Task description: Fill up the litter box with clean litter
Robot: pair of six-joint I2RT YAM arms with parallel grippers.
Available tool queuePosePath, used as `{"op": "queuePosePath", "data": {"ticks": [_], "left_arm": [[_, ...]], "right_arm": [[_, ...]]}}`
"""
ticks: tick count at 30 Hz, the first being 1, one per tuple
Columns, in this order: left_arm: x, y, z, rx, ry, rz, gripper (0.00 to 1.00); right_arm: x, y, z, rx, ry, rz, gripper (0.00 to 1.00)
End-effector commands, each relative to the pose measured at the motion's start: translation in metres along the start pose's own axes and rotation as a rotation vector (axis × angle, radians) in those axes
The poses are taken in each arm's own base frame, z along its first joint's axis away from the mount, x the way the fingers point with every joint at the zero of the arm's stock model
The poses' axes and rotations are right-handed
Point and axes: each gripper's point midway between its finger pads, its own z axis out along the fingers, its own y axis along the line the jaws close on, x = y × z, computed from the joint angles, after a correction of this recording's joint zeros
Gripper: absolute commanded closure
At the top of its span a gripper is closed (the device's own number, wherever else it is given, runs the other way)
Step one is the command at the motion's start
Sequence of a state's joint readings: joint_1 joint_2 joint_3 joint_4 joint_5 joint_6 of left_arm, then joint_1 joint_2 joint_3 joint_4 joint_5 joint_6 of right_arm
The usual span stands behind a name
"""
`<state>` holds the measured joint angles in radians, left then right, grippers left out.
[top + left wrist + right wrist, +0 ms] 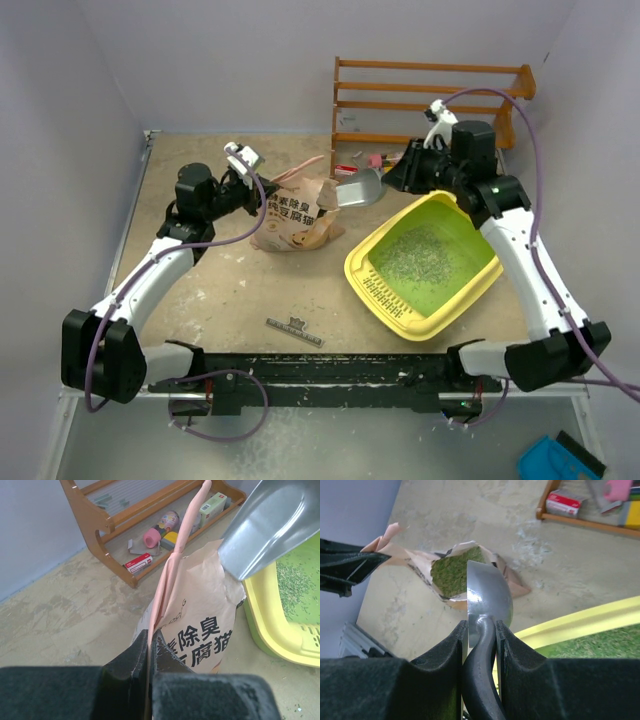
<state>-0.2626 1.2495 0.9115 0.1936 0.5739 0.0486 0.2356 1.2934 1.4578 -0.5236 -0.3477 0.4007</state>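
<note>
Right claw [481, 636]: I see it gripping the scoop [489, 596] handle.
Left claw [150, 647]: pinched shut on the bag [200, 625] flap.
Litter box [356, 270]: litter [418, 255] scattered inside.

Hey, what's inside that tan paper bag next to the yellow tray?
Greenish litter shows in the torn-open mouth of the tan bag. The metal scoop covers its near edge, and the paper walls hide how deep the litter goes.
</note>
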Motion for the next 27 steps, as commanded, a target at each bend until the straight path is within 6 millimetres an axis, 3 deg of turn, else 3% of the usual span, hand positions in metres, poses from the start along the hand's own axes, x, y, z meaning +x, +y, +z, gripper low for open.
{"op": "queuePosePath", "data": {"ticks": [1, 27], "left_arm": [[-0.055, 0.001, -0.009, -0.014, -0.147, 0.107, 1.00], [-0.051, -0.002, -0.004, 0.017, -0.145, 0.087, 1.00]], "right_arm": [[-0.032, 0.037, -0.002, -0.080, -0.095, -0.083, 1.00], [0.023, 0.032, 0.114, 0.085, 0.194, -0.264, 1.00]]}}
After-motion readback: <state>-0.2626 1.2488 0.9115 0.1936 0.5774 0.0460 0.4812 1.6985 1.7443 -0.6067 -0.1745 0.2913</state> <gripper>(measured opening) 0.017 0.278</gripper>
